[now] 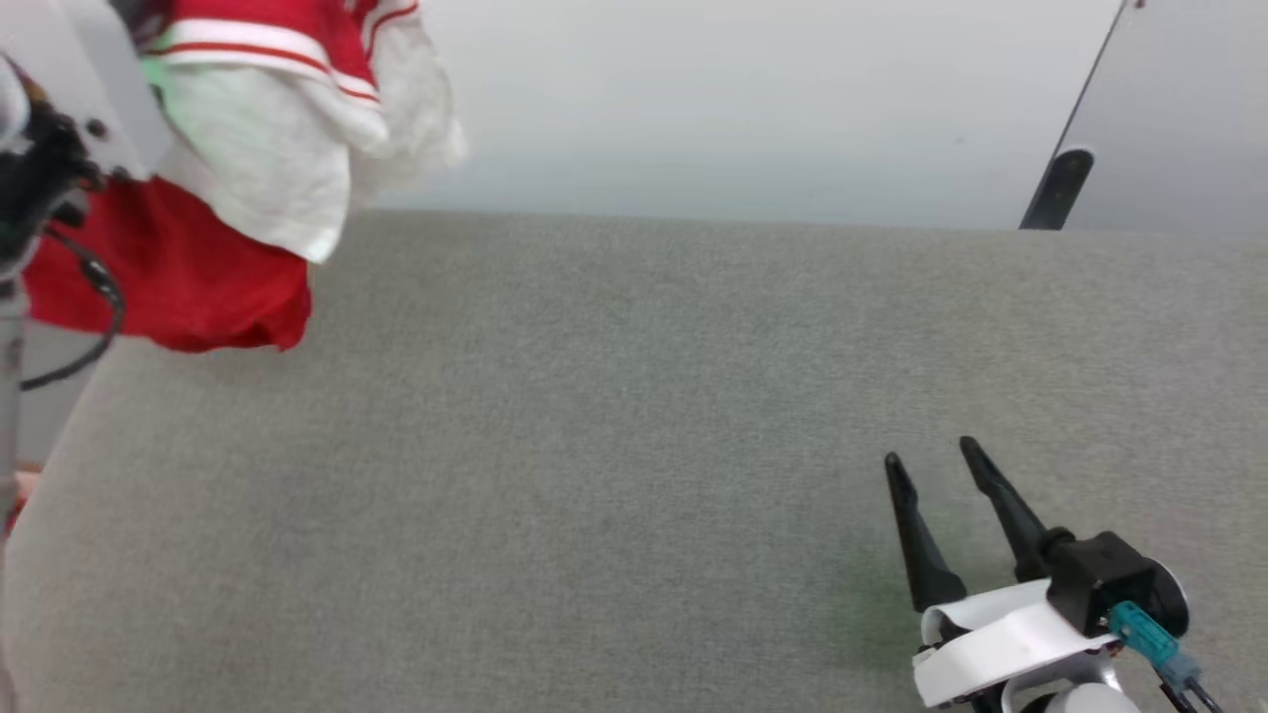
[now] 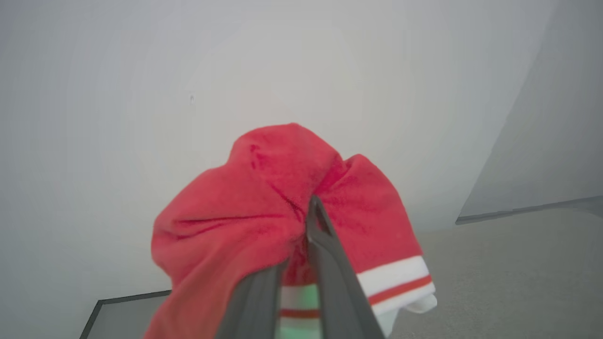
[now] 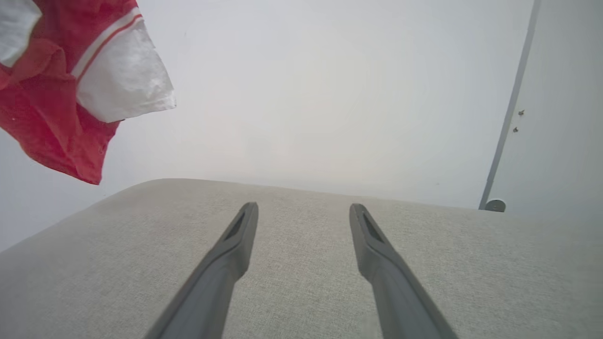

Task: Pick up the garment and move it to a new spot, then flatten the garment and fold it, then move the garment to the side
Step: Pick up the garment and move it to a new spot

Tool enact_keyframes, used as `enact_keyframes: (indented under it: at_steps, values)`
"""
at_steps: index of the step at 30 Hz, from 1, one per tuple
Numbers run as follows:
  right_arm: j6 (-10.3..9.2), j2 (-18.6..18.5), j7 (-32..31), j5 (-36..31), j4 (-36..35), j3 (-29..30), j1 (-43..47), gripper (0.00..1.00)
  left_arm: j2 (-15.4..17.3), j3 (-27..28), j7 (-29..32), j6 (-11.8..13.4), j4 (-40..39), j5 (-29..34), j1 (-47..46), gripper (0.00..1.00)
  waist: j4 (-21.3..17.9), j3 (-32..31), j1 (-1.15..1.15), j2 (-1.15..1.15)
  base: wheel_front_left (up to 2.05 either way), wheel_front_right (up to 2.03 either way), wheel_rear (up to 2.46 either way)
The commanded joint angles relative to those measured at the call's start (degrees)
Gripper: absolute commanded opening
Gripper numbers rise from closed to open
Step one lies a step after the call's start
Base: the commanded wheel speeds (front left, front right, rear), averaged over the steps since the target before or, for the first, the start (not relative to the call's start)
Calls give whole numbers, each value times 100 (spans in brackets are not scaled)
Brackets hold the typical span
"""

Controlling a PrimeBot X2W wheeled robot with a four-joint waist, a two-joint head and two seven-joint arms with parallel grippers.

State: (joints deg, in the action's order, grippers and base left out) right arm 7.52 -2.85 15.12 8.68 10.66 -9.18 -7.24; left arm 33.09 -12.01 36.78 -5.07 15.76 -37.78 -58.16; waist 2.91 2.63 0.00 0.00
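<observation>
**Left gripper**: fingers pressed together on a gathered fold of the garment. One dark fingertip lies bare on the red cloth and the other is buried under it. The left arm's black wrist housing and a looping black cable sit at the left edge of the head view.

**Garment**: bright red shirt, bunched, hanging clear of the bench from the left gripper. In the head view it hangs over and past the bench's far left corner. A white sleeve drapes in front of the red body, with white-and-red stripe trim above it. In the right wrist view it hangs at the upper left, above the bench's rounded corner and not touching it.

**Right gripper**: fingers spread, nothing between them. It is low over the near right part of the bench, well apart from the garment. In its own view it points toward the far edge.

**Bench**: grey woven upholstery, flat top, rounded left corner.

**Wall**: plain white, behind the far edge. A dark slanted strip stands at the far right.
</observation>
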Motion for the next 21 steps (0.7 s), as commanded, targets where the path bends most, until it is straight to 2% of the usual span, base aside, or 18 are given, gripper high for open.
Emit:
enact_keyframes:
  at_steps: [1,11,21]
  values:
    - [-6,-6,7,-16,-3,74,114,100,-55,-32,36,38,-121,-18,109,0,-159,-142,0,0,0,0,0]
    - [-5,-6,7,-356,-54,754,125,100,-298,-170,604,465,-1314,-328,710,0,-870,-167,0,0,0,0,0]
    - [-5,-2,6,-460,-94,1301,176,100,-584,-502,1042,882,-2059,-479,1496,0,-1660,134,0,0,0,0,0]
